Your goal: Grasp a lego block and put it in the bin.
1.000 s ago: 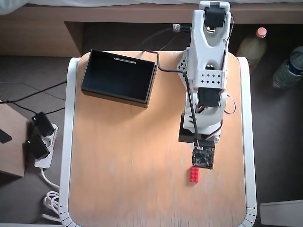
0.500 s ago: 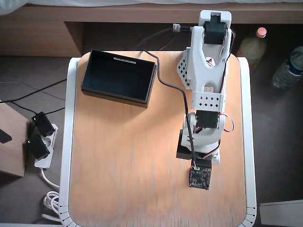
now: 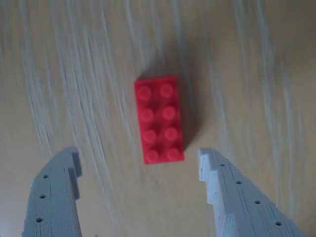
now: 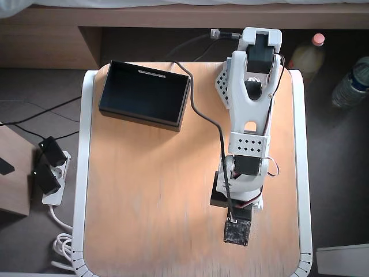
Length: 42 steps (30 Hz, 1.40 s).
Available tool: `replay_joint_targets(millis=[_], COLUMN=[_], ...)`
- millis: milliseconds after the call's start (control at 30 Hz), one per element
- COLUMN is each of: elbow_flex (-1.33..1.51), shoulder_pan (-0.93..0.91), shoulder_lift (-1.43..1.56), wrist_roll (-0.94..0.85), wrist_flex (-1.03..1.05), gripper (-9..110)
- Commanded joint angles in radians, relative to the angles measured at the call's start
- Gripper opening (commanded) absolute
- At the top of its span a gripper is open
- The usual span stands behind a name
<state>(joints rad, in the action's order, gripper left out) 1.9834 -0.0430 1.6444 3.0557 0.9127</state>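
The lego block (image 3: 159,118), a red brick with two rows of studs, lies flat on the wooden table in the wrist view. Its long side runs up and down the picture. My gripper (image 3: 137,155) is open. Its grey fingertips (image 3: 66,165) stand to either side of the block's near end, wider apart than the block and not touching it. In the overhead view the arm (image 4: 249,121) reaches toward the table's near edge. There its camera board (image 4: 237,231) covers both the gripper and the block. The bin (image 4: 140,116), a black tray, sits at the table's far left corner.
A black cable (image 4: 202,112) runs over the table (image 4: 144,202) from the arm's base to the wrist. The table has a white rim. Two bottles (image 4: 305,57) stand on the floor at the right. A power strip (image 4: 52,173) lies on the floor at the left.
The arm has stretched toward the table's near edge. The block showed just beyond the camera board one second ago; now the arm's head covers it in the overhead view.
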Motion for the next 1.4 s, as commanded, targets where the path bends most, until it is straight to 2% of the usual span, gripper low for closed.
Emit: replay_joint_targets(millis=[0,533,1000,1367], elbow_flex=[-0.132,-0.132,-0.13,-0.13], shoulder_pan=[-0.021,-0.069,-0.026,-0.026], shoulder_lift=[-0.002,-0.081,-0.12,-0.14], wrist_roll=[0.014,0.032,0.003,0.002], wrist_flex=[-0.043,-0.117,-0.132,-0.14], gripper=[25,24,24,10])
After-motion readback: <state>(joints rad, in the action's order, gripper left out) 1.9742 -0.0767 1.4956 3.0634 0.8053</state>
